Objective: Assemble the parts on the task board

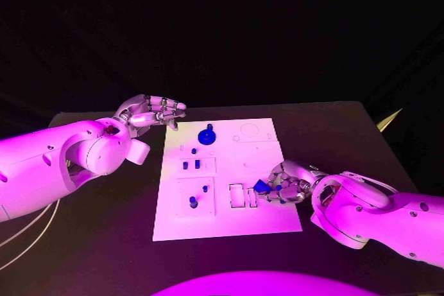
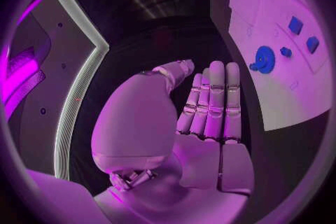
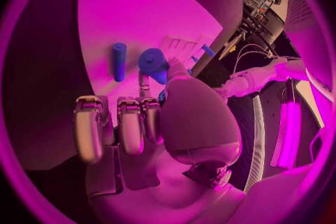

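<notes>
Nearest the robot, the right hand [image 1: 289, 185] sits over the near right part of the task board [image 1: 268, 222], its fingers curled around a small blue part [image 1: 263, 187] held well above the board's surface. In the right wrist view this part [image 3: 153, 60] reads as a short blue cylinder pinched at the fingertips [image 3: 147, 81], with a second blue peg [image 3: 119, 60] standing just beside it. Directly to the left of the held piece, almost under it, lie the pale rectangular slots [image 1: 244, 196]; that is the relation the next move seems to turn on, a drop down and slightly leftward, though I cannot tell the part's long axis well enough to judge its alignment. Further left sit small blue pegs [image 1: 194, 201], and beyond them two more blue pieces [image 1: 192, 164]. Towards the far edge rests a blue gear-shaped part [image 1: 207, 137]. Farthest off, the left hand [image 1: 151, 112] hovers just off the board's far left corner, fingers straight and together, holding nothing; its wrist view shows the flat palm [image 2: 210, 123] with the gear [image 2: 264, 59] well apart. The right hand is clearly the nearer to the work.
</notes>
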You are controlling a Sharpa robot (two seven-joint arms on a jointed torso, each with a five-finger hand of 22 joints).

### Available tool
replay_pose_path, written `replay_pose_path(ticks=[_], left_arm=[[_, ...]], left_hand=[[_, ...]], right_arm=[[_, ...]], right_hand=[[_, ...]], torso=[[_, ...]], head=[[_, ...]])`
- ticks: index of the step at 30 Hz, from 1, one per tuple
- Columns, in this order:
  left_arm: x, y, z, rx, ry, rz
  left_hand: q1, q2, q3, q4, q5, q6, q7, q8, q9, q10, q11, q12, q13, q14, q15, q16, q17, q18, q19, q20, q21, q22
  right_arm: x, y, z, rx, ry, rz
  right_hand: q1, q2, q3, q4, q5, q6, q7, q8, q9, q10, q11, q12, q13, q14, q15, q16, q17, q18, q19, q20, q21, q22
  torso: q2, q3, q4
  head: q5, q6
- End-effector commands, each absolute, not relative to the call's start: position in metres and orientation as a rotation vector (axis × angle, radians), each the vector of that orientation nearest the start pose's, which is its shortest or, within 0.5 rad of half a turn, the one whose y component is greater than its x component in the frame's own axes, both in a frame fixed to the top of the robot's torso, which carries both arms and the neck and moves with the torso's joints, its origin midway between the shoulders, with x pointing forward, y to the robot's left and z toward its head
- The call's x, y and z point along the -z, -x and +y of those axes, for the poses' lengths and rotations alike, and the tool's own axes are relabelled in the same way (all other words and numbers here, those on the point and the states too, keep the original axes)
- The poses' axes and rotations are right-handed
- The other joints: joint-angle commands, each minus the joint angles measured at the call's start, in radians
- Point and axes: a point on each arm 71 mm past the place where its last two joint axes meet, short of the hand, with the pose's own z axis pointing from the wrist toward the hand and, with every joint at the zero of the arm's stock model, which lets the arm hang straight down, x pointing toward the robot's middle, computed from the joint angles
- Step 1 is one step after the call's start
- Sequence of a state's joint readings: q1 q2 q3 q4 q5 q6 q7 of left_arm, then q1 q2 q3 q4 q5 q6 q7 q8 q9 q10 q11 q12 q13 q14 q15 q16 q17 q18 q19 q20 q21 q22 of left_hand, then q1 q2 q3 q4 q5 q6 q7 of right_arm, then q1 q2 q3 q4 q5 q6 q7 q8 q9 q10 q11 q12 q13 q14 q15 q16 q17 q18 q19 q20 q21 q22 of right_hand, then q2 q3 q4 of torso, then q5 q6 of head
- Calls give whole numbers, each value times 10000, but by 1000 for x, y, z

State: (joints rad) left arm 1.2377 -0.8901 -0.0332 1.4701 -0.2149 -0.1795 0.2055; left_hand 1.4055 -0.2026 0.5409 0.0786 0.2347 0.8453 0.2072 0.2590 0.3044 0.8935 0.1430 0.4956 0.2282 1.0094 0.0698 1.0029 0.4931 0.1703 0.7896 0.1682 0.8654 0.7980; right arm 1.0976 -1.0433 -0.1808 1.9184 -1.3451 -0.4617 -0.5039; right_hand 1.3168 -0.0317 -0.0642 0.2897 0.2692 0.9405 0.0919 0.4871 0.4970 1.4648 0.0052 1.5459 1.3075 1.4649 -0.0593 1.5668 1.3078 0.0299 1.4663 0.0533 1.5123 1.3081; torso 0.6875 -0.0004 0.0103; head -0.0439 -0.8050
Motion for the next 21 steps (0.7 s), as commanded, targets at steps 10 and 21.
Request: replay_pose_path(ticks=[10, 21], left_arm=[[169, -501, 236, 14314, 9404, 16411], [169, -501, 234, 14363, 9382, 16453]], left_hand=[[-96, 46, -48, 38, 17, -59, 15, 4, 11, -47, -5, 36, 0, -72, 12, -46, 16, 124, 30, 59, -77, -15], [-96, 46, -48, 38, 17, -59, 15, 4, 11, -47, -5, 36, 0, -72, 12, -46, 16, 124, 30, 59, -77, -15]], right_arm=[[228, -367, -199, -6204, -3095, 19300], [242, -370, -175, -6483, -3182, 20734]], right_hand=[[114, 160, 116, 15, 92, 317, -247, 52, 58, 914, -101, 104, 2430, 1059, -71, 40, 2630, -220, 936, -106, 160, 2524], [-416, 305, 343, 26, 62, 638, -350, 64, -2, 997, -190, 180, 2543, 1059, -145, 40, 2630, -231, 950, -175, 221, 2537]], torso=[[0, -19, 2], [-2, -8, 19]], head=[[14, 36], [50, 1]])
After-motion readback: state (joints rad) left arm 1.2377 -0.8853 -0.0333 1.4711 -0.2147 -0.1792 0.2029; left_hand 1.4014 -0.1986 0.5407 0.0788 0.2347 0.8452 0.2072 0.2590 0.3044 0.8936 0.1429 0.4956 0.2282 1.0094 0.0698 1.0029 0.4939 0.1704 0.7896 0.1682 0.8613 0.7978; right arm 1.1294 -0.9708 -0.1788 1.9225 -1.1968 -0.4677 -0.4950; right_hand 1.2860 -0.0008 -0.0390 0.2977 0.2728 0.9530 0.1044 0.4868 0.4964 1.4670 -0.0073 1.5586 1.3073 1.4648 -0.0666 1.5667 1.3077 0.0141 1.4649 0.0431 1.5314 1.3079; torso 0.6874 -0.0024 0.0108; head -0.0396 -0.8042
